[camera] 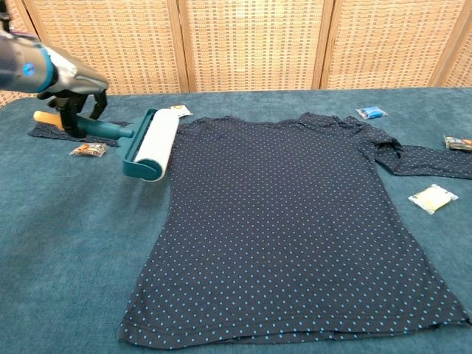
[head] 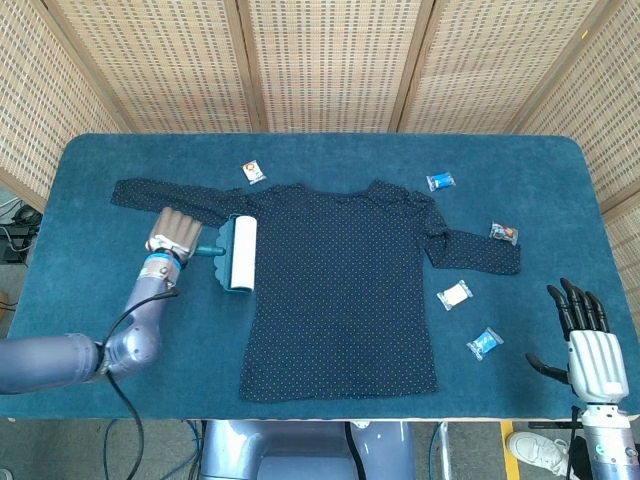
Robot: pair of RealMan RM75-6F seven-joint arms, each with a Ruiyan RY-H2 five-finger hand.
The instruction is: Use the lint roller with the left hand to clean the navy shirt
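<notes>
Left hand (head: 176,232): clenched around the teal handle of the lint roller (head: 238,253), knuckles up in the head view; in the chest view the fingers (camera: 71,103) wrap the stem with an orange end cap poking out behind.

Lint roller: white sticky drum in a teal cradle, lying at the 3 o'clock side of the hand, its drum at the left edge of the navy shirt (head: 340,290) where sleeve meets body. Judged light and rigid; the handle is the only sensible hold (the drum is tacky and must turn freely).

Navy shirt: dotted, spread flat on the blue table (head: 320,150). Judged soft and thin, liable to bunch or drag under the roller, so strokes want light pressure.

Right hand (head: 583,340): at 4 o'clock of the table, fingers apart, holding nothing, its forearm cut off by the frame's lower edge.

Small packets: one (head: 254,172) at 12 o'clock of the roller, others (head: 454,295) by the right sleeve.

Hard to make out: whether the drum touches the cloth or hovers; the left sleeve under the hand; packet contents.
</notes>
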